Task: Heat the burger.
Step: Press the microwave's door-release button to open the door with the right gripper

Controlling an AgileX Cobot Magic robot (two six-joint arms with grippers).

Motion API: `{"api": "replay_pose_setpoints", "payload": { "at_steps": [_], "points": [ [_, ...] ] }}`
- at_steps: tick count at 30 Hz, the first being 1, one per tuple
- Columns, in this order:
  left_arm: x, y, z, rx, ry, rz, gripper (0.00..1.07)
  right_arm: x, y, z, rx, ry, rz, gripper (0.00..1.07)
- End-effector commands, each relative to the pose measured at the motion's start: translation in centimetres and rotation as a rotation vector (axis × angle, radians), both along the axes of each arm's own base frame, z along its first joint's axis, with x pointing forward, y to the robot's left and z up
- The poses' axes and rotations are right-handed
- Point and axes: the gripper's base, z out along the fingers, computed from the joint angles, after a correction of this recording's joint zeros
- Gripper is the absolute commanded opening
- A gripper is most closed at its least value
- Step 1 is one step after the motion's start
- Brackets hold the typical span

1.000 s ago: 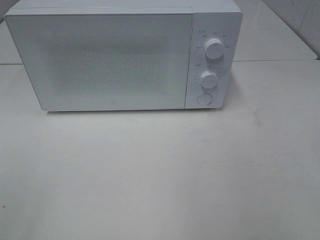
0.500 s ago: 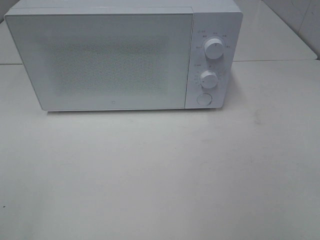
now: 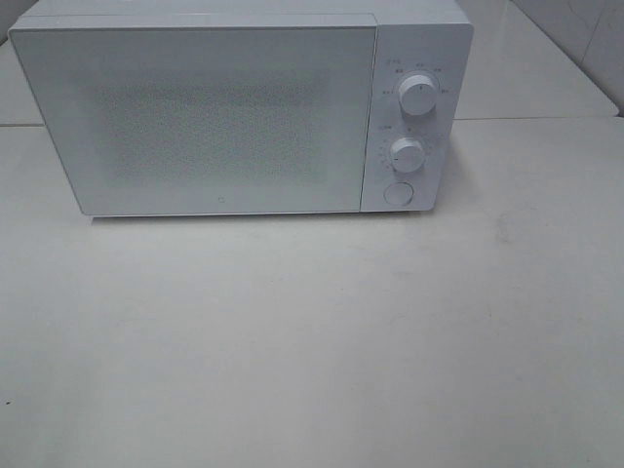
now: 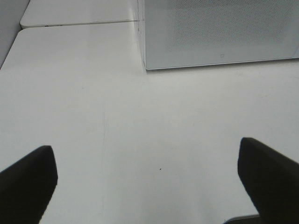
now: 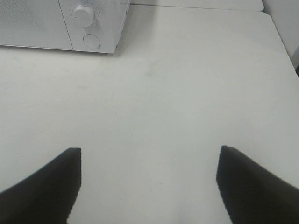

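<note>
The burger is hidden; no view shows it. A white microwave (image 3: 224, 107) stands at the back of the white table with its door shut; two round knobs (image 3: 417, 95) and a round button (image 3: 397, 193) sit on its right panel. It also shows in the left wrist view (image 4: 219, 30) and the right wrist view (image 5: 60, 23). My left gripper (image 4: 147, 179) is open and empty over bare table, well in front of the microwave's left corner. My right gripper (image 5: 148, 179) is open and empty over bare table, in front and to the right of the microwave. Neither gripper shows in the high view.
The white table (image 3: 312, 331) spreads in front of the microwave. A seam between tabletops runs behind the microwave (image 3: 536, 119). The table's right edge shows in the right wrist view (image 5: 280, 37). A grey wall stands past the left edge (image 4: 9, 28).
</note>
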Motion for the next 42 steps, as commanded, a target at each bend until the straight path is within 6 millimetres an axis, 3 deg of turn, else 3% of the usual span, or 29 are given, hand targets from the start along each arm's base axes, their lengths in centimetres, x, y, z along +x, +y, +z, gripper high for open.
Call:
{"api": "replay_pose_setpoints", "payload": {
  "at_steps": [1,23,29,37,40,42],
  "points": [
    [-0.3,0.0,0.0,-0.006,-0.029,0.007,1.00,-0.4,0.0,0.1,0.015,-0.038,-0.013,0.76],
    [-0.3,0.0,0.0,-0.006,-0.029,0.007,1.00,-0.4,0.0,0.1,0.016,-0.042,-0.013,0.76],
    [-0.3,0.0,0.0,-0.006,-0.029,0.007,1.00,-0.1,0.0,1.8,0.023,-0.144,-0.011,0.76],
    [-0.3,0.0,0.0,-0.006,-0.029,0.007,1.00,3.8,0.4,3.4,0.026,-0.171,-0.009,0.76],
    [-0.3,0.0,0.0,-0.006,-0.029,0.007,1.00,4.2,0.4,3.5,0.026,-0.173,-0.009,0.76],
    [-0.3,0.0,0.0,-0.006,-0.029,0.007,1.00,6.0,0.6,3.9,0.026,-0.177,-0.007,0.76]
  ]
}}
